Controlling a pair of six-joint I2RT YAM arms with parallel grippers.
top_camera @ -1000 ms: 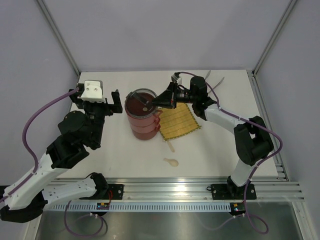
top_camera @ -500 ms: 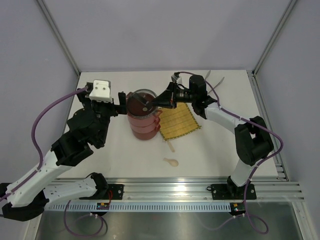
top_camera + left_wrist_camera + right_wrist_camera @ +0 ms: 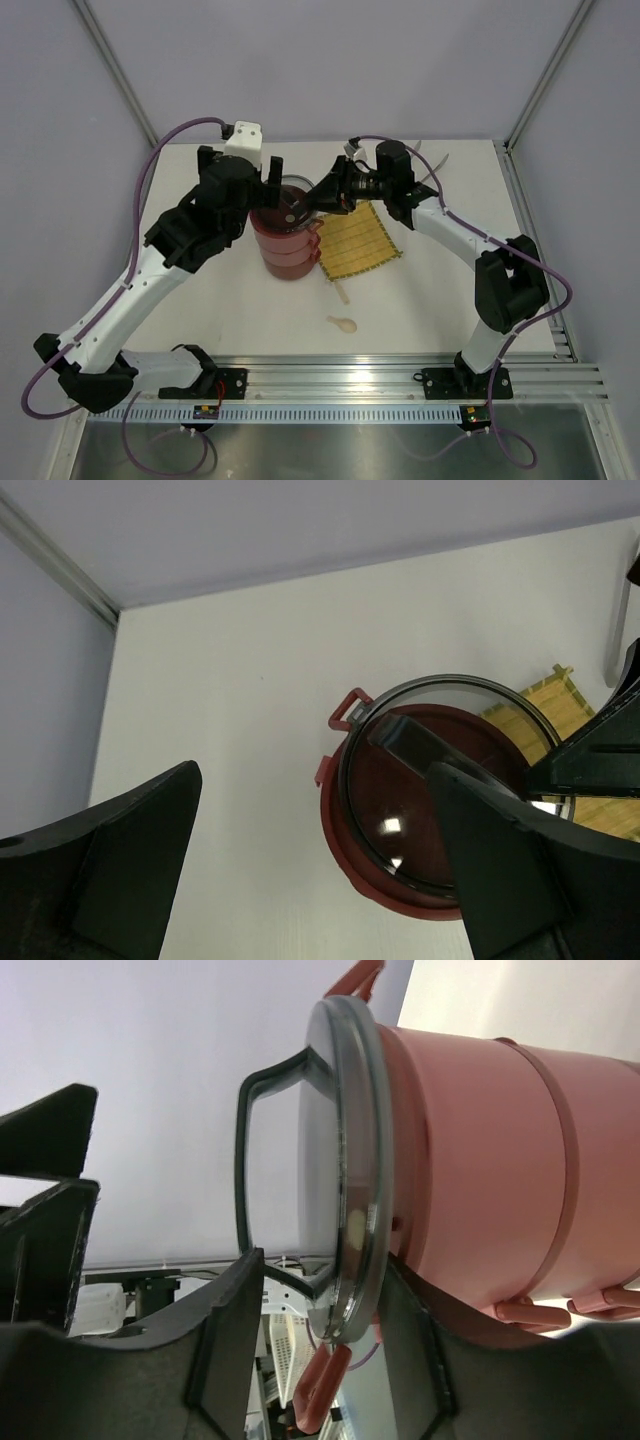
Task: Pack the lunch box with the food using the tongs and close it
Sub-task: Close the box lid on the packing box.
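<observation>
Seat the grey see-through round lid [image 3: 400, 820] squarely on the dark-red stacked lunch box [image 3: 285, 255]. The right fingers [image 3: 225, 1350] straddle its rim, grip unclear; the left fingers [image 3: 130, 850] gape wide above.

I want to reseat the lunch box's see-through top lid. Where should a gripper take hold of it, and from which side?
Probably the dark arched handle, from straight above, fingers across its bar: it stands off the flat lid with a gap underneath. The rim is thin, and the right gripper straddles it on the mat side.
</observation>
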